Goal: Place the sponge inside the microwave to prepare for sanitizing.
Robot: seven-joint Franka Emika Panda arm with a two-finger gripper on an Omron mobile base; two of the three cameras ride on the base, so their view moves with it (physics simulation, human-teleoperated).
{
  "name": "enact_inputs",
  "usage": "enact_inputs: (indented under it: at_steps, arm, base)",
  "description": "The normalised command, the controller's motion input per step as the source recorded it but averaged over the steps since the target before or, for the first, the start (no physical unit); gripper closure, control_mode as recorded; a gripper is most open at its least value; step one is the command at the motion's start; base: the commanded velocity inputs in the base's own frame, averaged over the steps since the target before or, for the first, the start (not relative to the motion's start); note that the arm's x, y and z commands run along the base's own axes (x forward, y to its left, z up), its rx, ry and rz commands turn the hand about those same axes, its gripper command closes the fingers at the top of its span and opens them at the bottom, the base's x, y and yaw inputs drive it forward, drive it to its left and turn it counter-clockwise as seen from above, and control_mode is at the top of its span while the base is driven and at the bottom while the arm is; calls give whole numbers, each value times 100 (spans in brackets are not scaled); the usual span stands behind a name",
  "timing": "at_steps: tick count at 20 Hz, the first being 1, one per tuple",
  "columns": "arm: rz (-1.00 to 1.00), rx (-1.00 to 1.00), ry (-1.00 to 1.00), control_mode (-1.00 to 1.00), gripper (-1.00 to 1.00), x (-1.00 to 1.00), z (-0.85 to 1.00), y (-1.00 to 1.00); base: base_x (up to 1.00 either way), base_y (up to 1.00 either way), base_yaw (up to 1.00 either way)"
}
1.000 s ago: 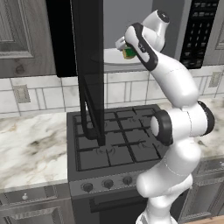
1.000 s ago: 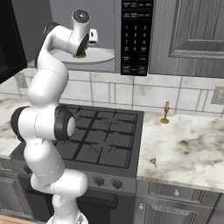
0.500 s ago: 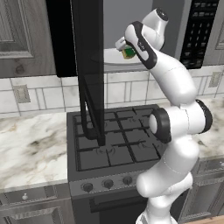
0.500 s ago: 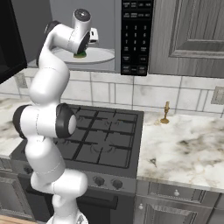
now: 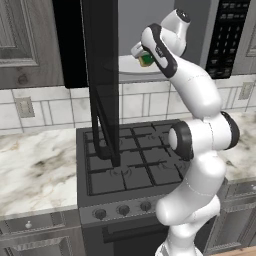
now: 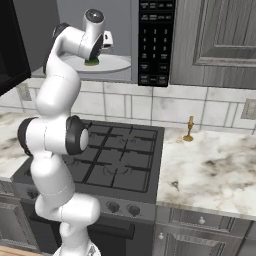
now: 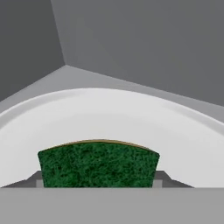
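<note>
Hand view | gripper point(image 7: 98, 183) clamps sponge point(image 7: 98, 164) over turntable point(image 7: 131, 118) | no legible writing

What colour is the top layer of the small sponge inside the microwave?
Dark green, speckled, on the small rectangular sponge; it shows best in the hand view.

Dark green sponge point(image 7: 98, 164) – white turntable plate point(image 7: 109, 116) – black microwave point(image 6: 155, 42).

Almost no change is seen. The gripper point(image 5: 143, 56) has been shifted very slightly toward 9 o'clock in the left base view, deeper over the turntable plate point(image 5: 127, 66), with the sponge point(image 5: 146, 60) carried along between its fingers.
</note>
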Motion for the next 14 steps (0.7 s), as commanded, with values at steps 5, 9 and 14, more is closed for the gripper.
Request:
enact_inputs:
  at_steps: [5,9,14]
  arm:
    - [1,-1,0,-100,-100,12,-12,0]
    - [0,-3,0,-100,-100,1,-1,0]
    - [0,-1,0,-100,-100,0,1,0]
  base:
    - [0,0,0]
    - [0,0,0]
    - [0,0,0]
